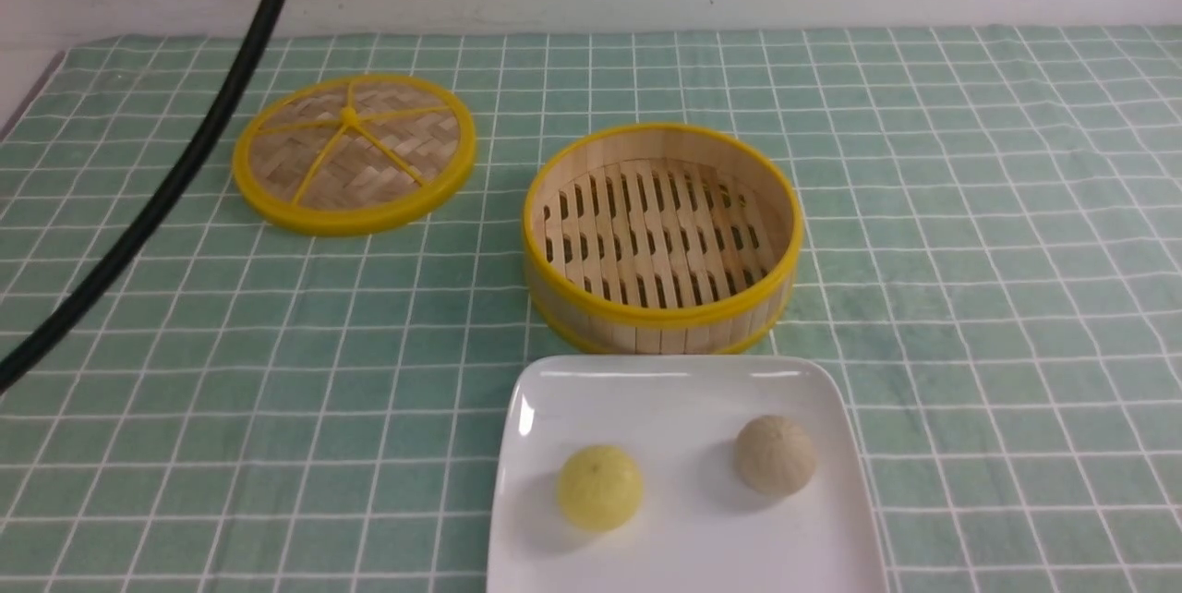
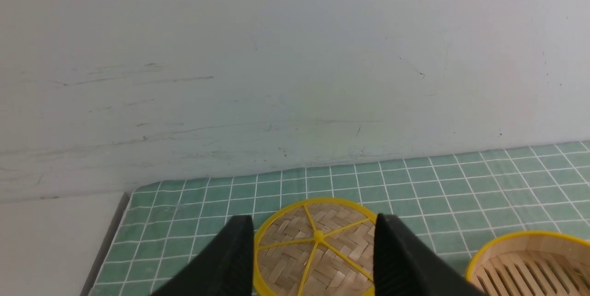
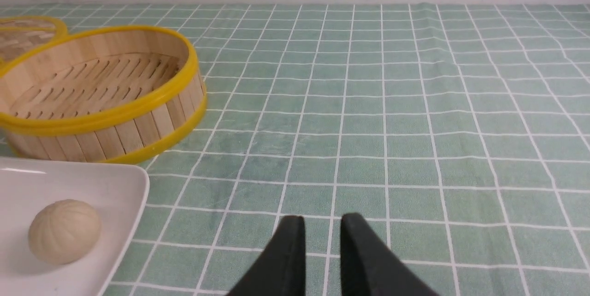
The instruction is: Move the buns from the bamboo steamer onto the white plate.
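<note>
Both buns lie on the white plate (image 1: 683, 390) at the front: the pale yellow bun (image 1: 599, 488) on its left, the beige bun (image 1: 775, 454) on its right. Just behind the plate stands the bamboo steamer (image 1: 646, 332), with nothing on its slatted floor. Neither gripper shows in the front view. In the left wrist view my left gripper (image 2: 315, 217) hangs open and empty, high above the table's left side. In the right wrist view my right gripper (image 3: 323, 216) is well above the cloth, to the right of the plate (image 3: 92, 180) and the beige bun (image 3: 63, 231). Its fingers stand a narrow gap apart, empty.
The flat woven lid (image 1: 354, 152) lies on the green checked cloth at the back left of the steamer. A black cable (image 1: 185, 159) slants across the left of the front view. A pale wall bounds the table at the back.
</note>
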